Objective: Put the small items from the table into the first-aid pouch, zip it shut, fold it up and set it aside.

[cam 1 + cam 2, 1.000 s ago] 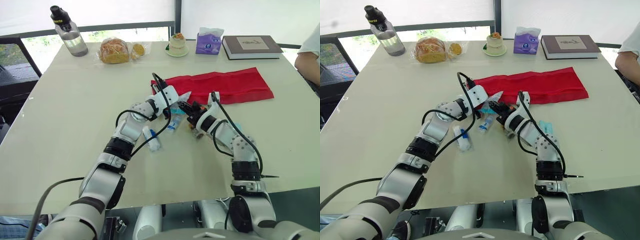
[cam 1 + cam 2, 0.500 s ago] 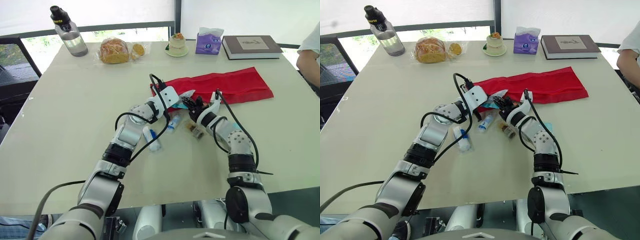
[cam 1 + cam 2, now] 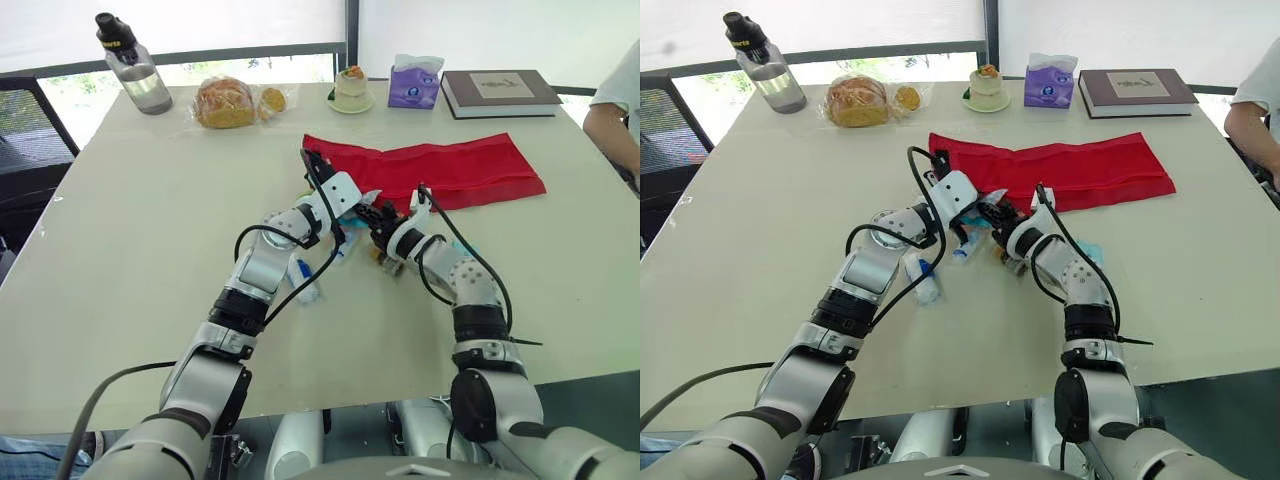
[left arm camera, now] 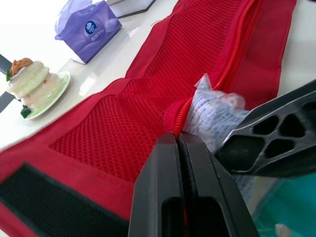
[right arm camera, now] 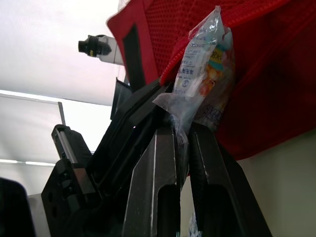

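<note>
Pale table (image 3: 150, 230) fills the scene, with a bottle (image 3: 125, 60), bread (image 3: 225, 102), cake (image 3: 352, 88), tissues (image 3: 417, 82) and a book (image 3: 497, 90) along the far edge, and a person's arm (image 3: 615, 110) at the right. The red pouch (image 3: 470, 165) lies spread across the middle. The left gripper (image 4: 178, 140) has its fingers pressed together on the pouch's edge by the zip. The right gripper (image 5: 181, 131) pinches a clear packet (image 5: 202, 64), whose top sits at the pouch's mouth, touching the mesh. A tube (image 3: 963, 243) and a white roll (image 3: 921, 278) lie on the table beside the left forearm. Compared with a second ago, the pouch's left end is spread wider, its corner reaching farther up the table, and the right forearm has drawn closer to the left.
</note>
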You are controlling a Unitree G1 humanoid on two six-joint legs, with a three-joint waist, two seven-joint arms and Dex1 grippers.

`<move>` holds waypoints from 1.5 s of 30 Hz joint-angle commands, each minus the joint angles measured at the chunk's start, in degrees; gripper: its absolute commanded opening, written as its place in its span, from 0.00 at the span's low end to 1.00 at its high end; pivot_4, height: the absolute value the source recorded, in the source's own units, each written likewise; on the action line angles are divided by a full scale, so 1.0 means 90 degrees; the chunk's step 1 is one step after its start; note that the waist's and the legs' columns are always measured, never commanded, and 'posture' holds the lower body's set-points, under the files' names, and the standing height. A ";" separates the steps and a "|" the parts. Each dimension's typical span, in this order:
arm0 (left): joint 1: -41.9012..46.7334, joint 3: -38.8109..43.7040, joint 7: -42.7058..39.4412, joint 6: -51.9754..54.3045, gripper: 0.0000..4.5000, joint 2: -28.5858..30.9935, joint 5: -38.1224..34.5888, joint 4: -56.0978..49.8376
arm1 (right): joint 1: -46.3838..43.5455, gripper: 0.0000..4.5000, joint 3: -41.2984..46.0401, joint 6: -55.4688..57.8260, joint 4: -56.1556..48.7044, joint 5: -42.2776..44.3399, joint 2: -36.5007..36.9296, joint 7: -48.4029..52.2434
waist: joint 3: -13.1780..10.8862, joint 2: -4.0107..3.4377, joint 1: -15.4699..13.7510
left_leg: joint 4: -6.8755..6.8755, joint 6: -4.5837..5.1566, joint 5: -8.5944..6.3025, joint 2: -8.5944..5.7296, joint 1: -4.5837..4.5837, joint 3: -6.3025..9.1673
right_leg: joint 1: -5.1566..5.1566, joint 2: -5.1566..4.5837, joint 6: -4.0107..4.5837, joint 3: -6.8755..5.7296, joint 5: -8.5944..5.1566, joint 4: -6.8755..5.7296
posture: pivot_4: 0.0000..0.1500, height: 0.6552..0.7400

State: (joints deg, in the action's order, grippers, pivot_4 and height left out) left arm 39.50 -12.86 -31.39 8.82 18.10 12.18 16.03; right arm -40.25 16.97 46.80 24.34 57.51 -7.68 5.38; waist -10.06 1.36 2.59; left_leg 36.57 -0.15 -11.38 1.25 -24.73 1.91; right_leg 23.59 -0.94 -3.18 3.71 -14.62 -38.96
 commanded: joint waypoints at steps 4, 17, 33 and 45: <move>-0.0201 0.0035 -0.0187 -0.0095 0.02 -0.0031 -0.0213 -0.0703 | -0.0763 0.00 0.0155 -0.0122 0.0798 -0.0190 -0.0125 0.0276 | 0.0000 0.0000 -0.0002 | -0.0002 0.0000 0.0000 0.0000 0.0000 -0.0002 | 0.0000 -0.0001 0.0001 0.0000 0.0000 0.0001 | 1.00 1.00; -0.0614 -0.0030 -0.0411 0.0307 0.02 -0.0087 -0.0357 -0.1131 | -0.1571 0.00 0.1139 -0.0964 0.1897 0.0024 -0.0292 0.0388 | 0.0000 -0.0001 -0.0004 | -0.0002 0.0000 0.0000 -0.0001 0.0002 -0.0002 | -0.0001 -0.0001 0.0001 0.0001 0.0001 0.0000 | 1.00 1.00; -0.0567 0.0178 -0.0477 0.0743 0.01 -0.0215 -0.0787 -0.0993 | -0.1390 0.09 0.0643 -0.1318 0.1555 -0.0340 -0.0395 0.0474 | 0.0001 -0.0002 -0.0007 | -0.0002 0.0000 0.0000 0.0000 0.0002 -0.0002 | -0.0001 -0.0001 0.0002 0.0001 0.0001 0.0000 | 1.00 1.00; -0.0290 0.0357 -0.0385 0.0677 0.00 -0.0234 -0.0957 -0.0562 | -0.0841 0.67 0.0301 -0.0992 0.0853 -0.0976 -0.0255 0.0264 | 0.0000 -0.0003 -0.0008 | -0.0005 0.0000 0.0000 -0.0001 0.0000 -0.0001 | 0.0000 -0.0002 0.0002 0.0000 0.0001 0.0003 | 1.00 1.00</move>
State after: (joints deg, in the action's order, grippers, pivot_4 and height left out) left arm 36.00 -8.82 -34.08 15.68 16.52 4.29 10.89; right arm -47.80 20.65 37.42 35.45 48.20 -7.68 7.26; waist -10.05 1.34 2.52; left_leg 36.53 -0.15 -11.38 1.25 -24.73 1.90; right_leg 23.59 -0.96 -3.17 3.72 -14.61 -38.93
